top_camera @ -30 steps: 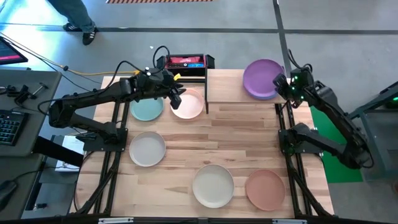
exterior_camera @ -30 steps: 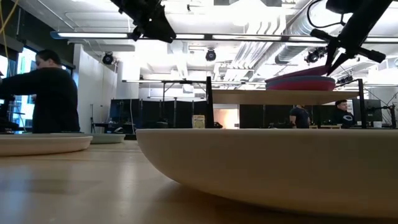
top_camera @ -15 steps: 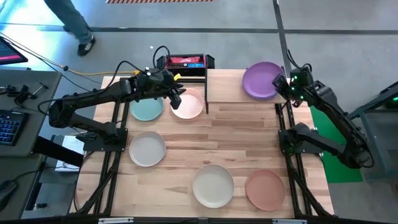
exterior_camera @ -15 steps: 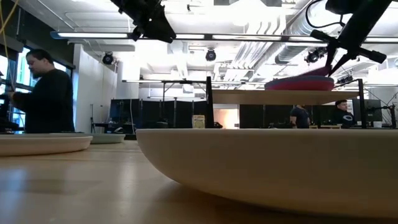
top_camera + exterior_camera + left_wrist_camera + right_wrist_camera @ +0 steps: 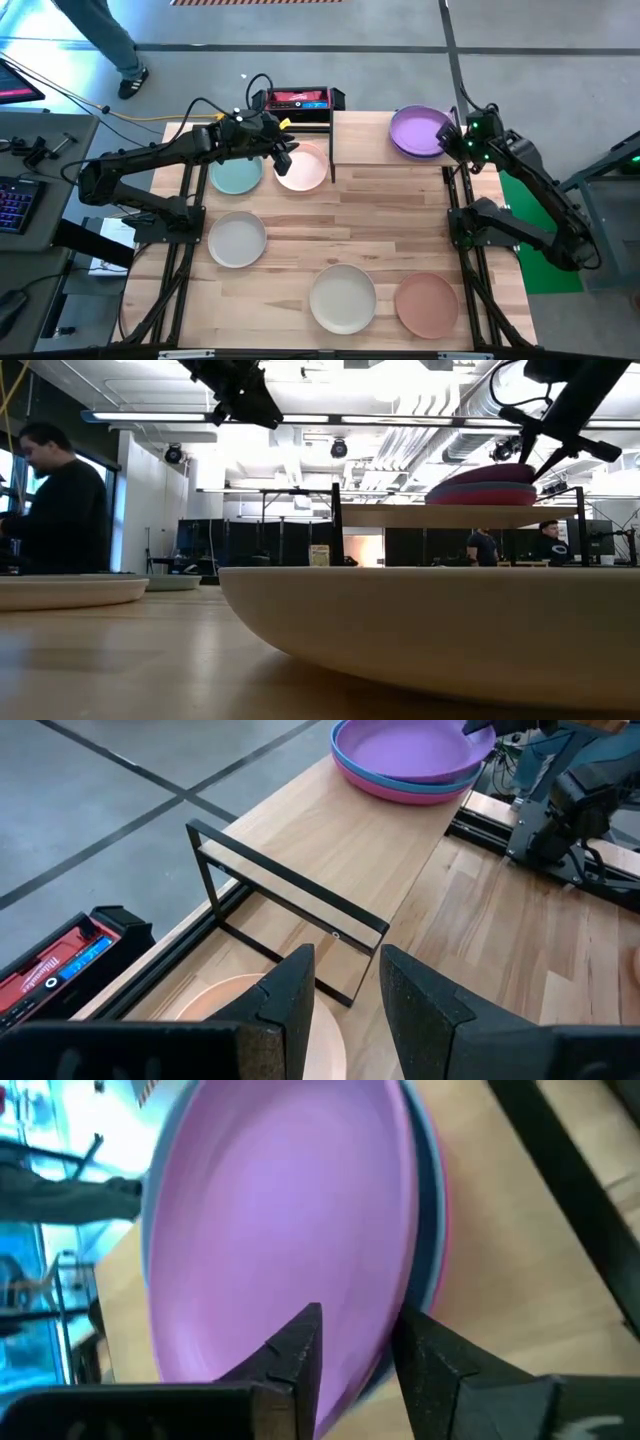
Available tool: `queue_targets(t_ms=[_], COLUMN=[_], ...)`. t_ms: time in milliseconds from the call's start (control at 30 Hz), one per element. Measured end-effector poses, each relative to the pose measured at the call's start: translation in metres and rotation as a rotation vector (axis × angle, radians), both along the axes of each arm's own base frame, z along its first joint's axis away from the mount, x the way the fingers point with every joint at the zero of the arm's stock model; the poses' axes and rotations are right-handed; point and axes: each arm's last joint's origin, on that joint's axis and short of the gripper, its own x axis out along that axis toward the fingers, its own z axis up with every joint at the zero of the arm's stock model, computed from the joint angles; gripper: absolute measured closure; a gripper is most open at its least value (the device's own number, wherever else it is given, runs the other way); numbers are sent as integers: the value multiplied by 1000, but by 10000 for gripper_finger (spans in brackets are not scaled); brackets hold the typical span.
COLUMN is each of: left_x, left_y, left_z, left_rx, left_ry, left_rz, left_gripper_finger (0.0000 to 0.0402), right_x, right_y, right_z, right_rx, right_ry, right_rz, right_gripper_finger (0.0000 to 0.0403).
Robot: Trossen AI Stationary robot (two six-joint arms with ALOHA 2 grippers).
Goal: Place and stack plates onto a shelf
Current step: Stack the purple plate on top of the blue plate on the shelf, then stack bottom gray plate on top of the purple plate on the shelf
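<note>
Three plates sit stacked on the shelf (image 5: 365, 140) by my count: the purple plate (image 5: 418, 130) on top, a blue plate (image 5: 400, 788) under it, and a magenta plate (image 5: 480, 500) at the bottom. The stack is on the shelf's right end, and in the low view its top plate looks tilted. The left half of the board is bare.

My right gripper (image 5: 355, 1330) is at the right edge of that stack. Its fingers are apart, with the rim of the purple plate between them, and I see no squeeze on the rim. I read that plate as delivered and let go, though the gripper has not yet backed clear.

Five plates are left, all down on the table. The pale pink plate (image 5: 305, 172) lies just beside the shelf's left end, with the teal plate (image 5: 236, 176) one place farther out from it. The grey plate (image 5: 237, 240) lies well out from the shelf, in front of the teal one. The cream plate (image 5: 342, 296) and the salmon plate (image 5: 426, 304) lie side by side, well apart from the shelf at the table's near edge.

My left gripper (image 5: 345, 965) hangs over the pale pink plate beside the shelf's left post, fingers apart and holding nothing. That makes the pink plate the likely next pick, and I judge the job a bit under halfway done. The open left half of the shelf could take a second stack.
</note>
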Motion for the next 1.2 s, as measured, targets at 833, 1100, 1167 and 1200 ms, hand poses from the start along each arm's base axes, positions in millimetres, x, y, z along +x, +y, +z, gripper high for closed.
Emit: queue_targets(t_ms=[833,1100,1167,1200], left_x=[0,0,0,0], left_y=[0,0,0,0], left_z=[0,0,0,0], left_rx=[-4,-4,-3,-3], left_ry=[-8,-8,-8,-8], left_rz=[5,8,8,8], left_gripper_finger=[296,296,296,296], right_x=[-7,-7,-6,-5], right_y=[11,9,8,6], right_z=[17,17,16,16], right_rx=[20,9,13,14], right_ry=[100,132,139,139], right_rz=[104,77,75,75], right_gripper_finger=[304,304,304,304])
